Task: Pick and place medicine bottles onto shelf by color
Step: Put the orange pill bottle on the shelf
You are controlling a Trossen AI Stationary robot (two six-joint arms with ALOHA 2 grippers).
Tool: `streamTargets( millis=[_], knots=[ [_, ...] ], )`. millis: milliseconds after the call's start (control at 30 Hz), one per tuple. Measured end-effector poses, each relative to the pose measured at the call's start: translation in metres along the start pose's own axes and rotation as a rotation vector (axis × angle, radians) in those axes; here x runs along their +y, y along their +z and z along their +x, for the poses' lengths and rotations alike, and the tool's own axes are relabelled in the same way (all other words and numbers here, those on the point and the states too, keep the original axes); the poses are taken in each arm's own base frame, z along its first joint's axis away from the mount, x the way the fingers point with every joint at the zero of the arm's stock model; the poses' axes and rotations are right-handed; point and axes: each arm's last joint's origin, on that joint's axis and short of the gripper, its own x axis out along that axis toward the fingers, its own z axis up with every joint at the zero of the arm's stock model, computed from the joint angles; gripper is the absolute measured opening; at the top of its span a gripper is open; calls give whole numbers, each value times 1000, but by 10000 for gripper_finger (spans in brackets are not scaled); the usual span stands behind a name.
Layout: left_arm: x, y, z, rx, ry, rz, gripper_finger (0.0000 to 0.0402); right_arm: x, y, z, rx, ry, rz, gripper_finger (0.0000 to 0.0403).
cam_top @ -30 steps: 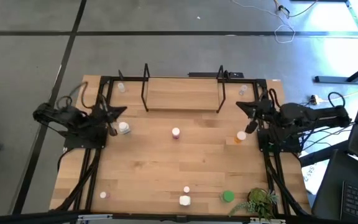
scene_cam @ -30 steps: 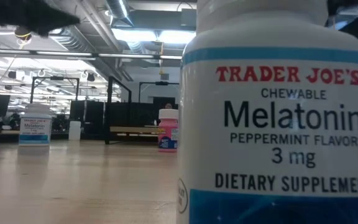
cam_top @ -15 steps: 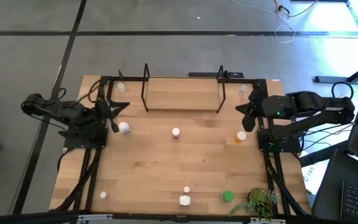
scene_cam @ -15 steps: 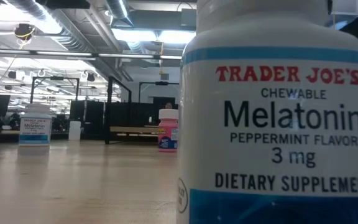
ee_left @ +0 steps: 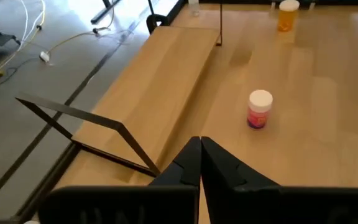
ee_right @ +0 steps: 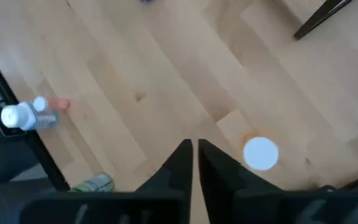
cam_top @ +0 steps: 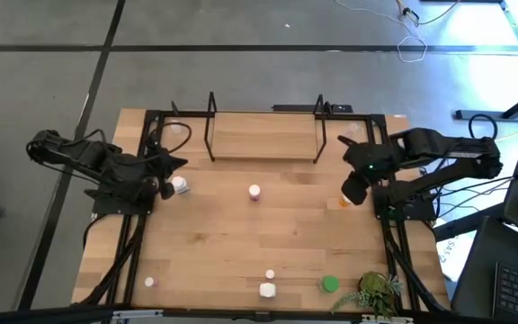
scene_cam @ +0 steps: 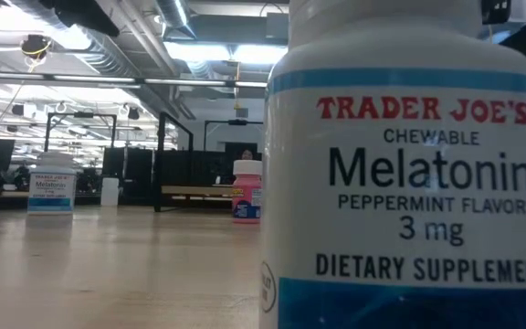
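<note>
The shelf (cam_top: 263, 135) stands at the table's far edge, its boards bare. Bottles stand scattered: a white one (cam_top: 179, 186) beside my left gripper (cam_top: 176, 165), a pink one (cam_top: 254, 191) mid-table, an orange one (cam_top: 346, 200), a green one (cam_top: 330, 284) and a white one (cam_top: 267, 290) near the near edge. My left gripper (ee_left: 199, 149) is shut, pointing toward the pink bottle (ee_left: 260, 109). My right gripper (cam_top: 353, 191) hovers shut, pointing down, just beside the orange bottle's white cap (ee_right: 260, 154).
Two white bottles (cam_top: 176, 127) (cam_top: 356, 130) stand in the far corners, beside the shelf's ends. A leafy plant (cam_top: 376, 290) sits at the near right corner. A large melatonin bottle (scene_cam: 409, 183) fills the low view. Bare wood lies between the pink bottle and the near-edge bottles.
My right gripper has swung from beside the shelf's right end toward the table's near edge and tipped down over the orange bottle. The left arm's rear links have drawn back toward the left edge while its gripper stays by the white bottle.
</note>
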Motion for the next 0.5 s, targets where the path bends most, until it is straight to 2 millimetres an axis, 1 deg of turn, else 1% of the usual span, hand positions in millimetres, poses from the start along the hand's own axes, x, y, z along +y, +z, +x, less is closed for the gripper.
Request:
streamTargets(
  millis=[133,267,500],
  knots=[
    [0,0,0,1,-2,-1,0,1,3,5,48,20,-10,66],
    [0,0,0,1,-2,-1,0,0,8,9,59,9,9,104],
    [0,0,0,1,-2,-1,0,-3,17,16,101,13,60,194]
  ],
)
